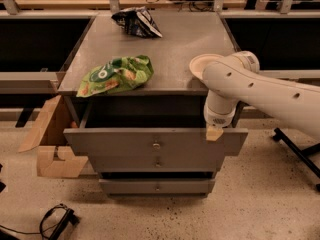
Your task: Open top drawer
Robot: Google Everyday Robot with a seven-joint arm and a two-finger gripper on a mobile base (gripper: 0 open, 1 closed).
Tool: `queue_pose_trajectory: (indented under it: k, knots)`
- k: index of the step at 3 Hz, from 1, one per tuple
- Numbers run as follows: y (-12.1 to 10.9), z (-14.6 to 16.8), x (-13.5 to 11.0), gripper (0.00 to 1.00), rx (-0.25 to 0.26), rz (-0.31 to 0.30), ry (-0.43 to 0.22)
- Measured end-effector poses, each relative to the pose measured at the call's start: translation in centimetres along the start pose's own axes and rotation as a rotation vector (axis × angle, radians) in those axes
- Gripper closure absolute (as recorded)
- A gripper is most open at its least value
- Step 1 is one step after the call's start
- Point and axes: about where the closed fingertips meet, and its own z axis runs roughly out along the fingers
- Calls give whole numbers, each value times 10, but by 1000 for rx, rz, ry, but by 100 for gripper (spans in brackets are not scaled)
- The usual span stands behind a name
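Note:
The top drawer [125, 142] is pulled out from the grey cabinet, its flat grey front with a small round metallic knob [156, 145] at centre. Its dark interior shows behind the front panel. My gripper [214, 132] hangs from the white arm at the right end of the drawer's top edge, its tan fingertip touching or just over the front panel. Two narrower grey drawer fronts [156, 186] sit below, the lowest slightly out.
A green snack bag [116, 74] lies on the cabinet top [185, 39] at the front left, a dark snack bag [136, 21] at the back. A cardboard box [51, 141] stands left of the cabinet. A black cable [55, 220] lies on the floor.

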Motion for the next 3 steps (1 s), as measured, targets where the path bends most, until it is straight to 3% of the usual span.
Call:
queue_pose_trajectory:
  k: [1,2,3]
  knots:
    - [0,0,0,14,0,0,0]
    - [0,0,0,0,0,0,0]
    - [0,0,0,0,0,0,0]
